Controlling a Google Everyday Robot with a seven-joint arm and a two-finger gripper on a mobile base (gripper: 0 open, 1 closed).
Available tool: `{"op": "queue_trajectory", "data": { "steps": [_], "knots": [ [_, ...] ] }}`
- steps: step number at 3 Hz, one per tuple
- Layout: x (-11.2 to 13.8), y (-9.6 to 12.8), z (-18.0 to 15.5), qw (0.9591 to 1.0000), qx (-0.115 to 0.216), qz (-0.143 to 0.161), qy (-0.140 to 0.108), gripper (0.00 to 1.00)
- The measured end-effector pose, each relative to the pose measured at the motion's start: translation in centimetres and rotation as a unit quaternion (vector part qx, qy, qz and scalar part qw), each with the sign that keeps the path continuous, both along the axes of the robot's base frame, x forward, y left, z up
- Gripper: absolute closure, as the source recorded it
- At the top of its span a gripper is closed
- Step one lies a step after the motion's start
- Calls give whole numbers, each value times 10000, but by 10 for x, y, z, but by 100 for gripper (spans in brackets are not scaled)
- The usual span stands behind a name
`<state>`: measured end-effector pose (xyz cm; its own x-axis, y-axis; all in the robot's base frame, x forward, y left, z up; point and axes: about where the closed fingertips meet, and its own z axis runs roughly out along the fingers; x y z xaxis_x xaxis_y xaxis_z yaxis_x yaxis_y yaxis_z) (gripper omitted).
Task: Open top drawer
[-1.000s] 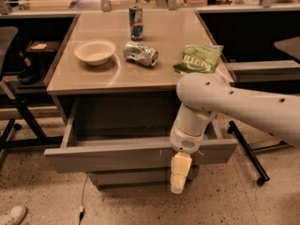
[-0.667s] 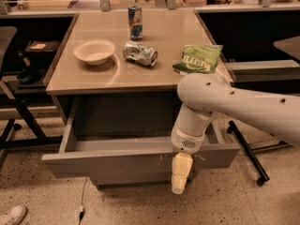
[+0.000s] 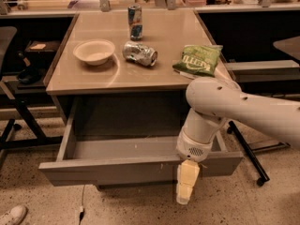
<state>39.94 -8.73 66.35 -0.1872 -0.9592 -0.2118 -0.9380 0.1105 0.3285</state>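
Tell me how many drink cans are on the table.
2. The upright can stands near the back edge of the table; the tipped can lies between the bowl and the chip bag. The tool hangs in front of the open top drawer. None look hidden.

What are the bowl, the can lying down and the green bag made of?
Bowl: matte off-white, maybe paper or foam. Lying can: thin metal, shiny, seemingly dented. Green bag: glossy, crinkled plastic film, probably. The gripper hangs in front of the open top drawer.
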Motion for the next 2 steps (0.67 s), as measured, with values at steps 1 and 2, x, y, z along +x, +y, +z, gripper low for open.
{"op": "queue_trajectory", "data": {
  "steps": [1, 2],
  "knots": [
    [-28, -6, 6, 9995, 126, -203, 182, 0],
    [-27, -5, 6, 9995, 126, -203, 182, 0]
  ]
}}
